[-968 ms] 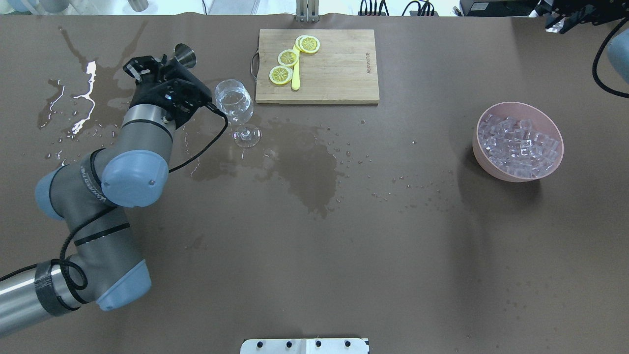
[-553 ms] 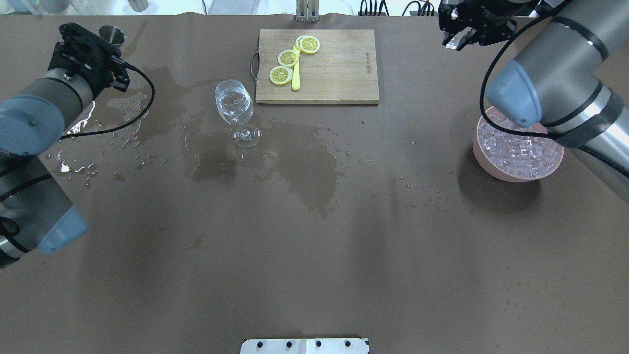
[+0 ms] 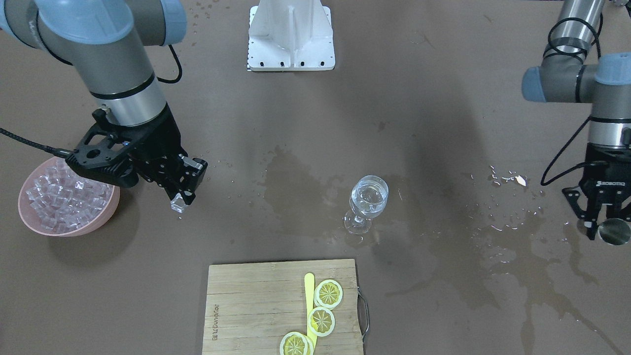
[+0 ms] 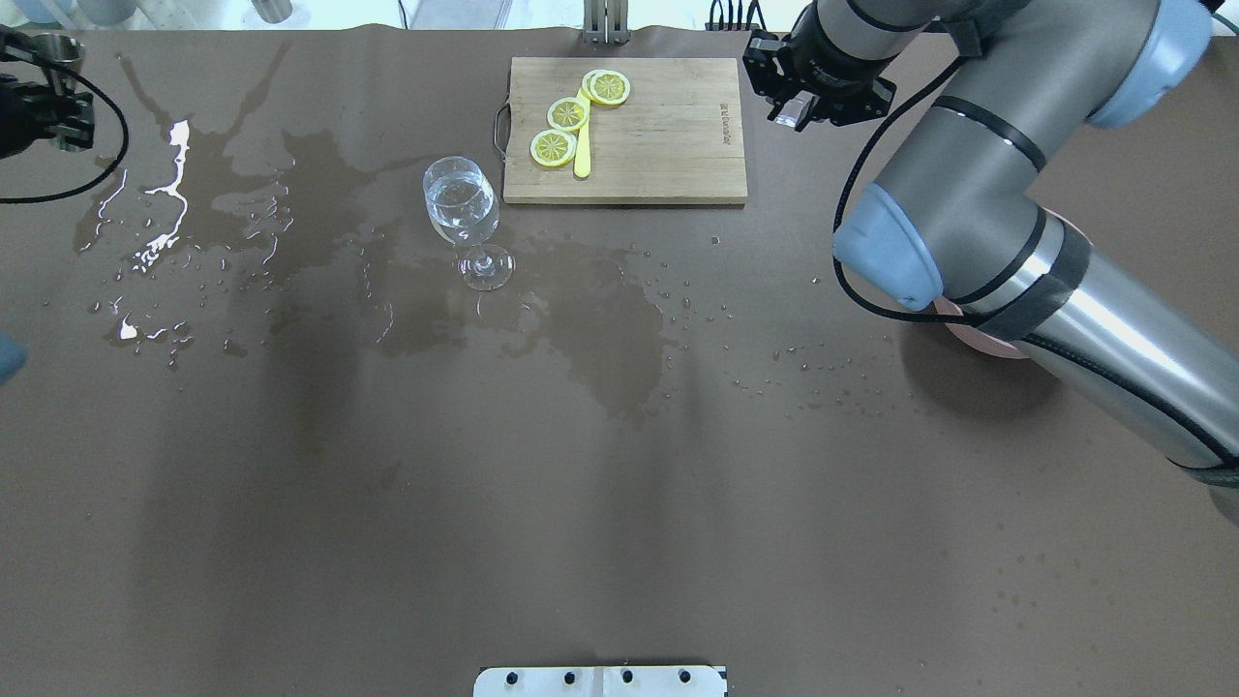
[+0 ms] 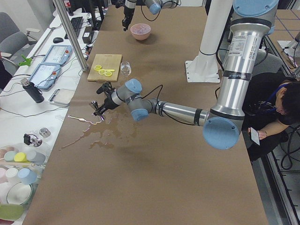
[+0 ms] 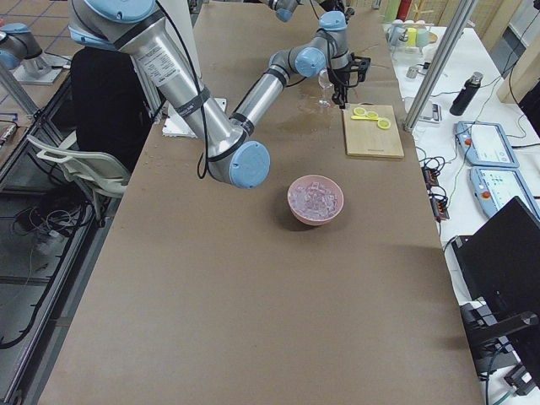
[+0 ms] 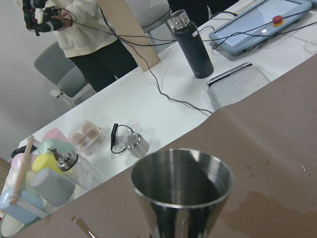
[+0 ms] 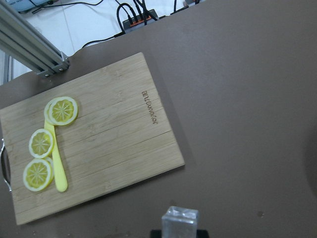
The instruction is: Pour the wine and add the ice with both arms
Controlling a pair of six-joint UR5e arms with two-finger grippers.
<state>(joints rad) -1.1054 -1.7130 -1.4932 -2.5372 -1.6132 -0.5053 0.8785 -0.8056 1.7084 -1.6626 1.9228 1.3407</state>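
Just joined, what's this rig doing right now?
Two-arm drink prep. The right end effector grips one ice cube above the table, between the pink bowl of ice and the wine glass, which already holds clear liquid. The left end effector holds a steel jigger off to the side, near spilled liquid.

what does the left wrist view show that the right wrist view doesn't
Only the left wrist view: a steel jigger up close and, past the table's edge, a dark bottle, pastel cups and a person in a cream top. Only the right wrist view: an ice cube at the bottom edge, and a wooden cutting board with several lemon slices and a yellow knife. Both: the brown table cover.
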